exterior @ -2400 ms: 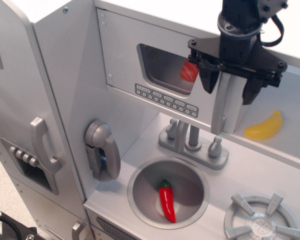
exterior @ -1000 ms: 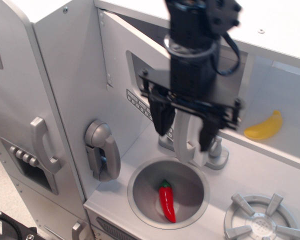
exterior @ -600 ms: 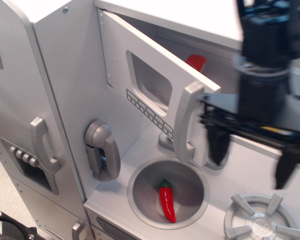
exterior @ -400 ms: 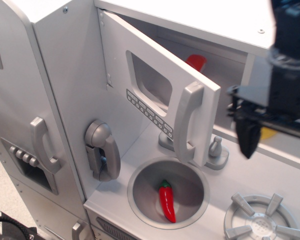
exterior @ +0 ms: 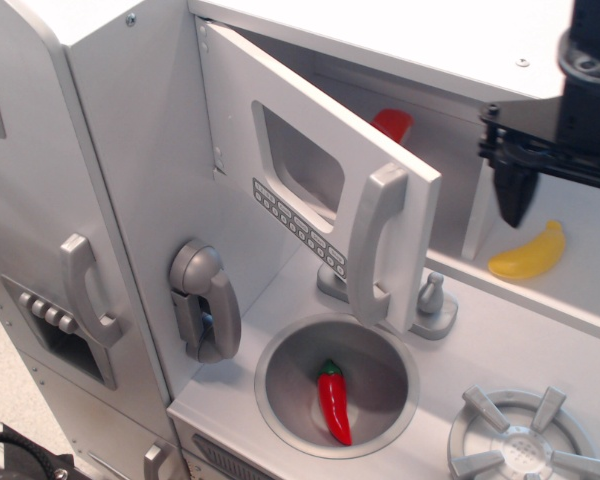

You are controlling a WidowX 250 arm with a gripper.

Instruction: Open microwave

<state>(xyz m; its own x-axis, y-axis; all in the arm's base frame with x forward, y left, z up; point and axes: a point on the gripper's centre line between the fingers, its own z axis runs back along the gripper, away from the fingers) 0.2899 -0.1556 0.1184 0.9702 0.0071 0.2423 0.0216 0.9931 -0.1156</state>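
Pepper (exterior: 334,404) lies in the sink, below the door (exterior: 310,170). The door stands swung out above it, handle (exterior: 373,243) free. Gripper (exterior: 570,190), right of the door, holds nothing; finger spread cannot be judged. Opening looks complete; next, retreat clear.

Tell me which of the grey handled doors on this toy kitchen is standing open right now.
The microwave door, with the window and keypad row, is swung out over the sink. The tall fridge door at left is shut.

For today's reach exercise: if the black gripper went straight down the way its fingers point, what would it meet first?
Probably the grey stove burner on the counter; the black gripper's visible finger hangs above it, though depth is unclear.
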